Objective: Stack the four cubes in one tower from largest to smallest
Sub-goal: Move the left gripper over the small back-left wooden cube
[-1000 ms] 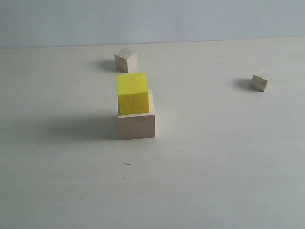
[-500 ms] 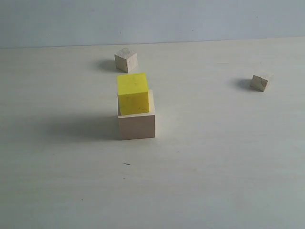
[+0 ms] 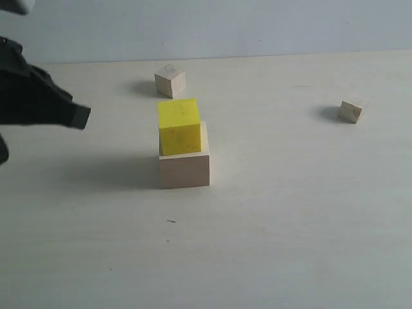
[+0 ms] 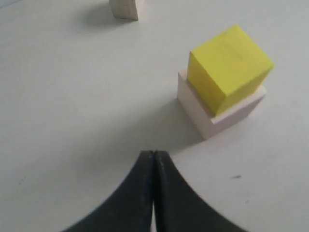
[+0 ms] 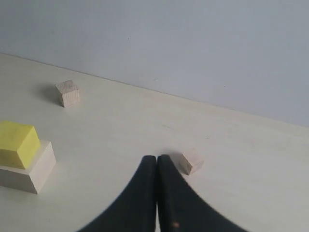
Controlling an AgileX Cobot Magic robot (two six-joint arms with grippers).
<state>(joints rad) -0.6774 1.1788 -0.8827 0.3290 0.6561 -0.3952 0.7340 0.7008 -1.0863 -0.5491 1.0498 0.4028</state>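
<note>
Where the exterior view begins at its left edge, my left claw [image 3: 80,118] reaches in, dark, above the pale table [image 3: 270,244], its tip pointing toward the middle and well apart from every cube. In the left wrist view this left claw [image 4: 153,154] has its two black fingers pressed together along one seam, with nothing between them. Next to the right, near the far edge of the table and in front of the grey-blue wall [image 3: 257,26], the small pale wood cube [image 3: 170,80] stands alone on the surface. It also shows in the left wrist view [image 4: 124,7] and the right wrist view [image 5: 67,93]. Just nearer the camera is the part-built tower. The large pale wood cube [image 3: 185,168] rests on the table, and the yellow cube [image 3: 179,125] sits upright on top of it, set toward the base's left edge rather than centred. Both wrist views show the same pair touching, yellow cube [image 4: 227,67] [image 5: 17,144] over large pale wood cube [image 4: 234,115] [image 5: 29,176]. Far to the right, well apart from the stack, the tiny pale wood cube [image 3: 352,111] lies on the table, turned slightly askew. My right claw [image 5: 157,157] appears only in its own wrist view, fingers closed against each other and empty, with the tiny pale wood cube [image 5: 190,163] just beside its tip.
</note>
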